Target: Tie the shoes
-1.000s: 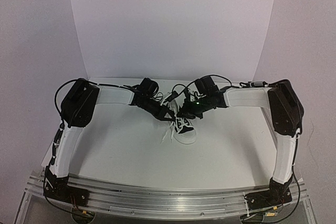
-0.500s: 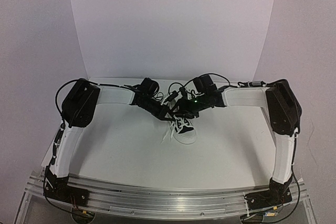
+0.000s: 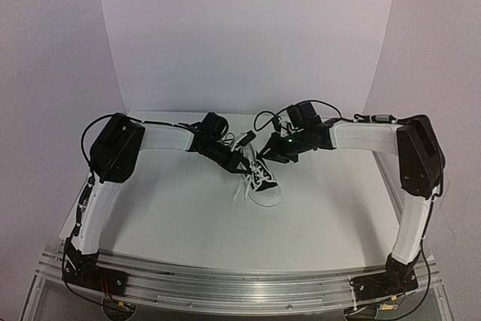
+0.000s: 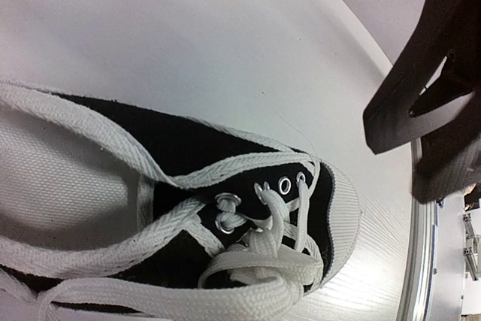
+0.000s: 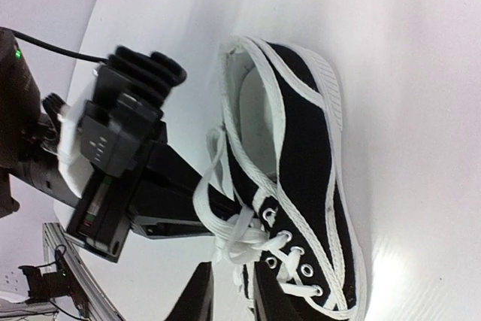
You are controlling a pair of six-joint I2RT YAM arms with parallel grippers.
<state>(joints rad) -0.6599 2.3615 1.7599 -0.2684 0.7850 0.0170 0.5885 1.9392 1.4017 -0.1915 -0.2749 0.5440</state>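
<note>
The small black canvas sneaker (image 3: 264, 180) lies mid-table, its white toe cap toward the near edge. It fills the left wrist view (image 4: 188, 144) and shows in the right wrist view (image 5: 308, 163). Its white laces (image 5: 242, 237) bunch in a loose knot over the eyelets (image 4: 259, 272). My left gripper (image 3: 244, 163) reaches in from the left and is shut on a lace loop at the knot. Its black body shows in the right wrist view (image 5: 120, 155). My right gripper (image 5: 231, 302) is open, just clear of the knot, holding nothing (image 3: 270, 157).
A white backdrop (image 3: 248, 35) stands behind the table. The arms' aluminium rail (image 3: 240, 283) runs along the near edge. The right gripper's black body (image 4: 440, 73) hangs over the table beyond the toe in the left wrist view.
My right arm has drawn back to the right, away from the shoe. The left gripper and the shoe have stayed in place.
</note>
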